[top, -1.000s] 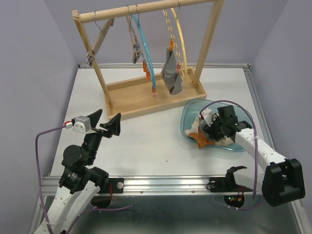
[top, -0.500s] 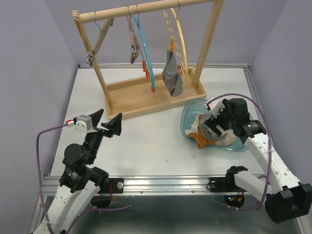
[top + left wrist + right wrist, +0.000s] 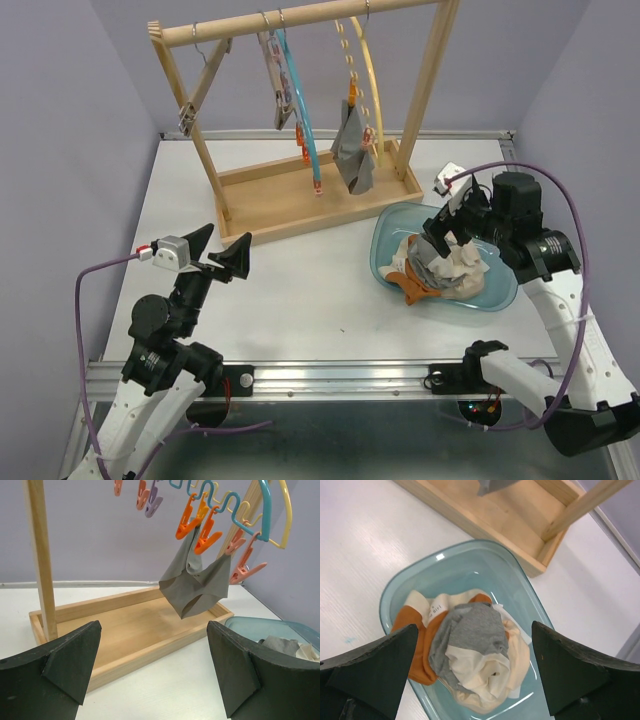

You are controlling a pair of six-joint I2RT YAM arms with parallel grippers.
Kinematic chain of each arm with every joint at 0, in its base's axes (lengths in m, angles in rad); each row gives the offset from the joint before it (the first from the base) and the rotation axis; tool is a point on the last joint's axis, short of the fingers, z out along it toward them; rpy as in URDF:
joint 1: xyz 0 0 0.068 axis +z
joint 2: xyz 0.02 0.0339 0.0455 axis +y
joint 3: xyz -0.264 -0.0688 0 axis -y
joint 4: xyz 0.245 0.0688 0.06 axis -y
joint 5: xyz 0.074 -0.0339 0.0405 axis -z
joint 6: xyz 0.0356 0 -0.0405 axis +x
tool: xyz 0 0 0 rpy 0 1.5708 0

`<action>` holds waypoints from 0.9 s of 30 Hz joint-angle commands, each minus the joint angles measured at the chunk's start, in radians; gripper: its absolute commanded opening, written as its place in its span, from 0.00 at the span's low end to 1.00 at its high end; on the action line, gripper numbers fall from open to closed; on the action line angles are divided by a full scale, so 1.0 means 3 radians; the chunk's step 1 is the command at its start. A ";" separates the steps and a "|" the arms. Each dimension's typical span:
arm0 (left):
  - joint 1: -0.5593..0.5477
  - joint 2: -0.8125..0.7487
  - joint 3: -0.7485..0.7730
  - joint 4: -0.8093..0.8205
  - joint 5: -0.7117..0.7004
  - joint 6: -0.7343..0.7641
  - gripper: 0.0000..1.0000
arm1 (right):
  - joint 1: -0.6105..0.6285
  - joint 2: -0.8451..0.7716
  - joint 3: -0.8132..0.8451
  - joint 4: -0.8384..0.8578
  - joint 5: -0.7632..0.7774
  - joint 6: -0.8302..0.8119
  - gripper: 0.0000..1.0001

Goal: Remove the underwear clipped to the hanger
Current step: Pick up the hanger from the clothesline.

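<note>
The right gripper (image 3: 474, 626), jaws released, hovers over the underwear pile (image 3: 470, 652) in the tub (image 3: 485, 565) at 3 o'clock. The left gripper (image 3: 152, 625) is released too. One grey piece (image 3: 195, 587) hangs clipped at 12 o'clock.

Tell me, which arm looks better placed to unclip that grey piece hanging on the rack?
Probably the right arm: its open, empty jaws hang over the tub, nearer the grey underwear than the left arm's.
</note>
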 commanded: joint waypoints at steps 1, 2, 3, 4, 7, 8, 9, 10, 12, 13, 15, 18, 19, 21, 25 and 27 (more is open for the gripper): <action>0.0015 0.0020 -0.0027 0.0191 0.0044 0.0015 0.99 | -0.0013 0.0093 0.0339 0.0006 -0.0581 0.0256 1.00; 0.0015 0.0020 -0.0032 0.0196 0.0044 0.0020 0.99 | -0.0013 0.0118 0.0420 0.0016 -0.0668 0.0307 1.00; 0.0015 0.0020 -0.0032 0.0196 0.0049 0.0020 0.99 | -0.0018 0.0154 0.0462 0.0022 -0.0811 0.0333 1.00; 0.0021 0.0015 -0.0027 0.0191 0.0054 0.0020 0.99 | -0.0013 0.0205 0.0553 0.0042 -0.0873 0.0354 1.00; 0.0015 0.0020 -0.0027 0.0196 0.0054 0.0015 0.99 | -0.0013 0.0317 0.0697 0.0083 -0.1063 0.0425 1.00; 0.0015 0.0020 -0.0027 0.0196 0.0054 0.0015 0.99 | -0.0008 0.0343 0.0798 0.0093 -0.1098 0.0456 1.00; 0.0015 0.0030 -0.0027 0.0196 0.0054 0.0020 0.99 | -0.0013 0.0374 0.0850 0.0098 -0.1180 0.0502 1.00; 0.0015 0.0030 -0.0027 0.0201 0.0054 0.0015 0.99 | -0.0008 0.0445 0.0901 0.0149 -0.1221 0.0543 1.00; 0.0015 0.0040 -0.0027 0.0201 0.0059 0.0020 0.99 | -0.0008 0.0552 0.1024 0.0185 -0.1328 0.0706 1.00; 0.0015 0.0045 -0.0022 0.0201 0.0064 0.0020 0.99 | -0.0003 0.0674 0.1181 0.0195 -0.1430 0.0762 1.00; 0.0021 0.0055 -0.0022 0.0201 0.0064 0.0020 0.99 | 0.0037 0.0803 0.1411 0.0196 -0.1452 0.0885 1.00; 0.0015 0.0050 -0.0027 0.0201 0.0064 0.0010 0.99 | 0.0216 0.1002 0.1627 0.0221 -0.1182 0.0916 1.00; 0.0015 0.0050 -0.0032 0.0201 0.0059 0.0010 0.99 | 0.0283 0.1043 0.1668 0.0221 -0.1064 0.0921 1.00; 0.0021 0.0055 -0.0032 0.0201 0.0059 0.0015 0.99 | 0.0477 0.1161 0.1745 0.0241 -0.0839 0.0922 1.00; 0.0026 0.0071 -0.0027 0.0201 0.0064 0.0025 0.99 | 0.0718 0.1325 0.1955 0.0318 -0.0317 0.0932 1.00; 0.0026 0.0081 -0.0022 0.0201 0.0059 0.0030 0.99 | 0.0769 0.1381 0.2082 0.0379 -0.0204 0.0962 1.00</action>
